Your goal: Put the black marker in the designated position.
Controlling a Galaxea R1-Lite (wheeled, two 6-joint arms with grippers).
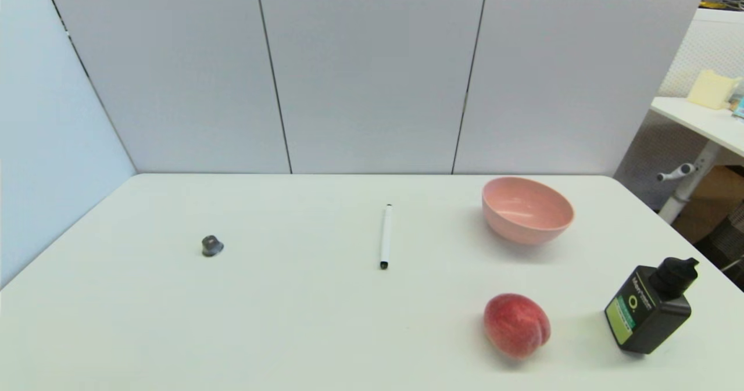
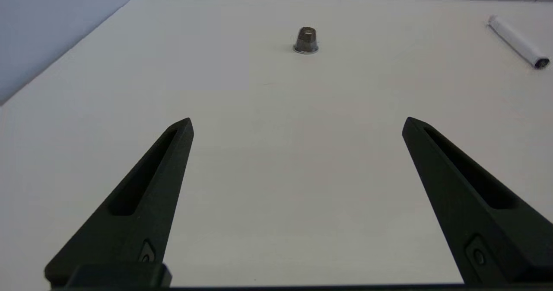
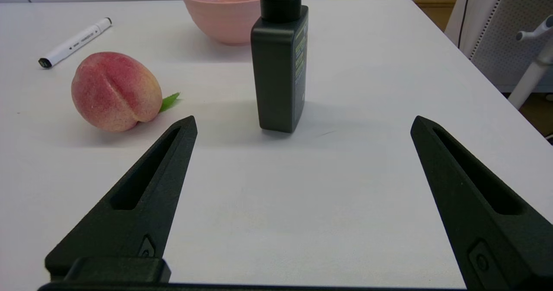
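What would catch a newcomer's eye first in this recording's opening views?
Probably the colour on the robot's right side of the white table: a pink bowl at the back, a red peach nearer, and a black bottle with a green label beside it. The black marker lies alone mid-table, and a small dark grey knob sits to its left. Both hands, left and right, wait open, holding nothing.

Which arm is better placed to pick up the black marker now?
Probably left: the left gripper has bare table toward the black marker. The peach partly blocks the right gripper.
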